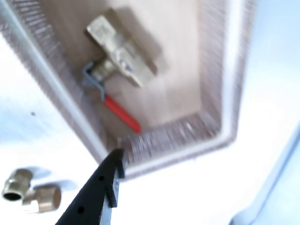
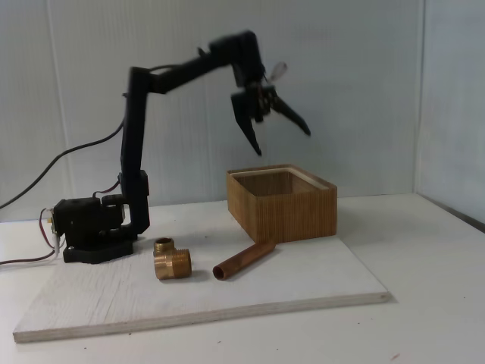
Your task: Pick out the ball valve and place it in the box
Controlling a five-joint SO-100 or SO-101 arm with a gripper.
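The ball valve [image 1: 120,63], brass with a red lever handle, lies on the floor of the box [image 1: 206,126] in the wrist view, apart from my fingers. In the fixed view the box [image 2: 282,205] is a square wooden one with ribbed sides on the white board; its walls hide the valve there. My gripper [image 2: 282,141] hangs open in the air above the box, fingers spread wide and holding nothing. One black finger [image 1: 101,190] reaches into the wrist view from the bottom edge.
A brass elbow fitting [image 2: 171,259] and a copper pipe piece [image 2: 244,260] lie on the white board [image 2: 303,288] in front of the box. The elbow [image 1: 30,192] appears at the wrist view's lower left. The arm's base [image 2: 91,227] and cables sit at the left.
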